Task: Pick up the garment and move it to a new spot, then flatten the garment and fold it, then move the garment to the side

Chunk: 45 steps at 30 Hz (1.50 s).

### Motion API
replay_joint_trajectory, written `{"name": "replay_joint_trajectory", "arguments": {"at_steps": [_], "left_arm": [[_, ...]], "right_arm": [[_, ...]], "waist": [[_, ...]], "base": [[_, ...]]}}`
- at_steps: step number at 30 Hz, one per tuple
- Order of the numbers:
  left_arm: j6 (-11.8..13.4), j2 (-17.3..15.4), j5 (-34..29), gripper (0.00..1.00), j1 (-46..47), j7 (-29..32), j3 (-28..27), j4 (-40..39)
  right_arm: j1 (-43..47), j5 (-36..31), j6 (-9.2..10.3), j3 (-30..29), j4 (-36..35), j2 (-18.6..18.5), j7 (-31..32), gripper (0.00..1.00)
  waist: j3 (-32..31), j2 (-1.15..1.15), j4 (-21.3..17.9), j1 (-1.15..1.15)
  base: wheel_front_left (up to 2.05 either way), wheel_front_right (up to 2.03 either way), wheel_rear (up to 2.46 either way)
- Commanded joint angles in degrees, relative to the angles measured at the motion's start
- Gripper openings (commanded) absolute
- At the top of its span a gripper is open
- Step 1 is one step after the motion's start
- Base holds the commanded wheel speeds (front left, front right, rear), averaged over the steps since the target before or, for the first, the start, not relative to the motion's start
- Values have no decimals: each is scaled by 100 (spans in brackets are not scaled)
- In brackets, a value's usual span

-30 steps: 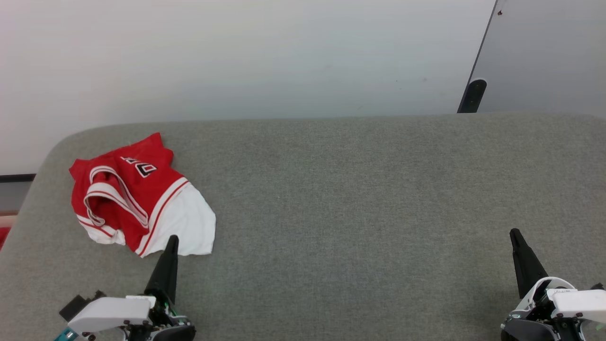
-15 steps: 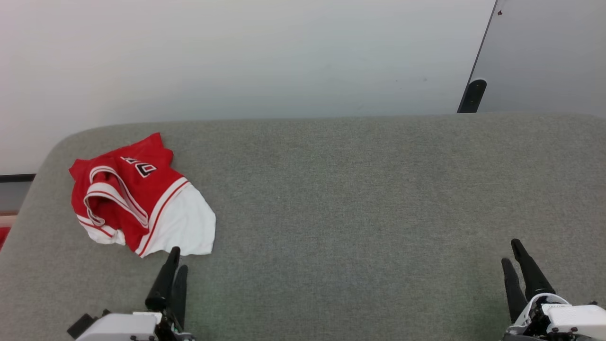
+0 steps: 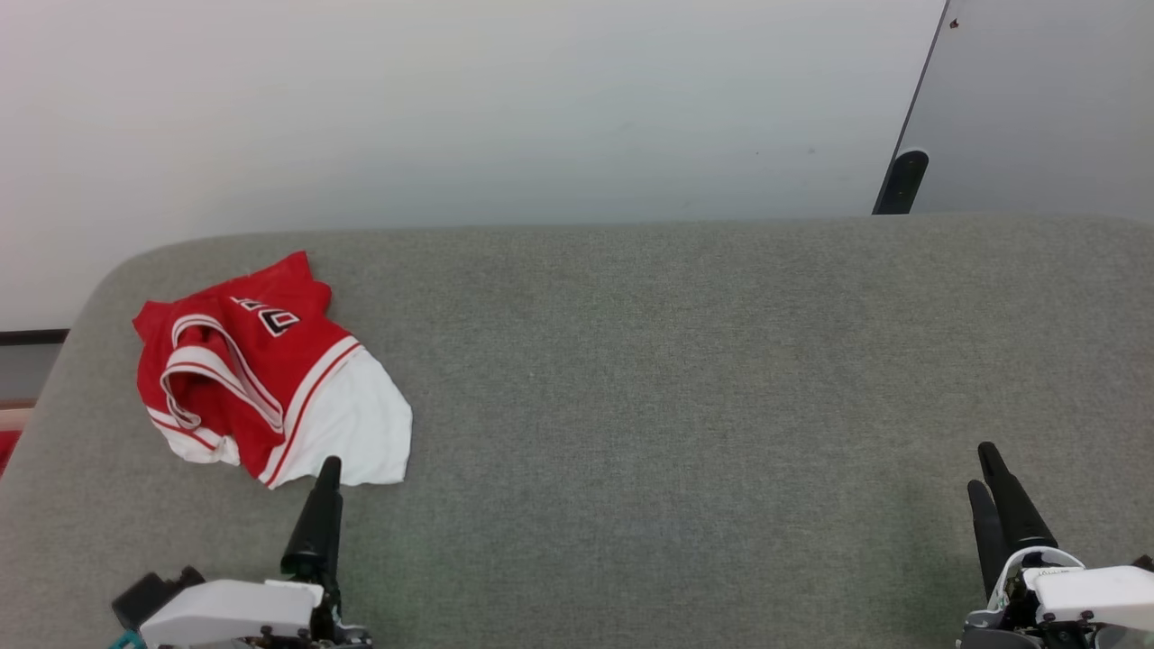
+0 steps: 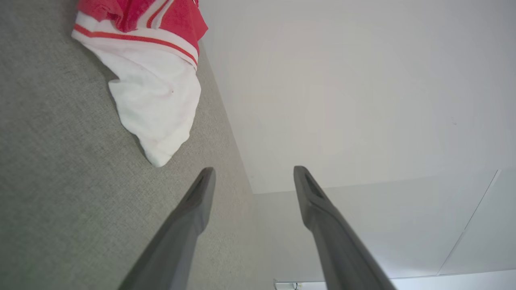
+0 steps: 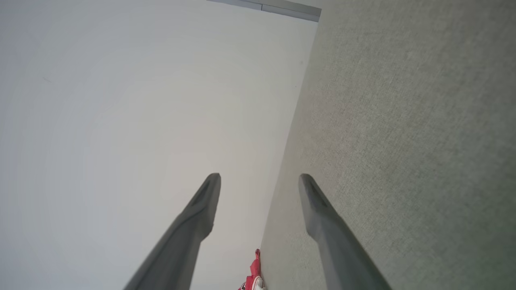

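Left on grey surface (image 3: 676, 406): garment (image 3: 239, 356) bunched, long axis diagonal, white sleeve (image 3: 356, 428) nearest.

Open grey surface (image 3: 676, 361) right of the crumpled garment (image 3: 261, 379)

Crumpled garment (image 3: 261, 379) lies far left on grey surface (image 3: 676, 361); left gripper (image 3: 329, 469) just beside its white part, right gripper (image 3: 981, 467) well apart.

Left gripper (image 4: 254, 171), right gripper (image 5: 260, 177) — both spread wide, empty, pointing forward
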<state>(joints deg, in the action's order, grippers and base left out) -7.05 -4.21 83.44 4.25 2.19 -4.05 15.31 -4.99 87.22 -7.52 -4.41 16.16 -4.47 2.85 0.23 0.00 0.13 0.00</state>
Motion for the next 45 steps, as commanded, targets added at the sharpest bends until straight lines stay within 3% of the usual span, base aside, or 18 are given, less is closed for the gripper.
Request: {"name": "replay_joint_trajectory", "arguments": {"at_steps": [1, 12, 24, 45], "left_arm": [[28, -58, -253, 100, 156, -55, 17, -116], [235, -102, -1931, 100, 102, -318, 158, -289], [382, -154, -3341, 100, 73, -574, 358, -369], [693, -328, -5042, 100, 38, -952, 676, -342]], "right_arm": [[-170, -155, 1, 72, -103, -92, -68, 100], [-262, -1446, 1, 294, -106, -248, -381, 100], [-279, -3057, 2, 304, -194, -278, -638, 100], [-389, -4683, 3, 568, -111, -415, -1015, 100]], "waist": [[3, 0, 2, 0], [33, 0, 5, 0], [73, 0, 7, 0], [88, 0, -37, 0]], "base": [[0, 0, 0], [0, 0, 0], [0, 0, 0], [0, 0, 0]]}}
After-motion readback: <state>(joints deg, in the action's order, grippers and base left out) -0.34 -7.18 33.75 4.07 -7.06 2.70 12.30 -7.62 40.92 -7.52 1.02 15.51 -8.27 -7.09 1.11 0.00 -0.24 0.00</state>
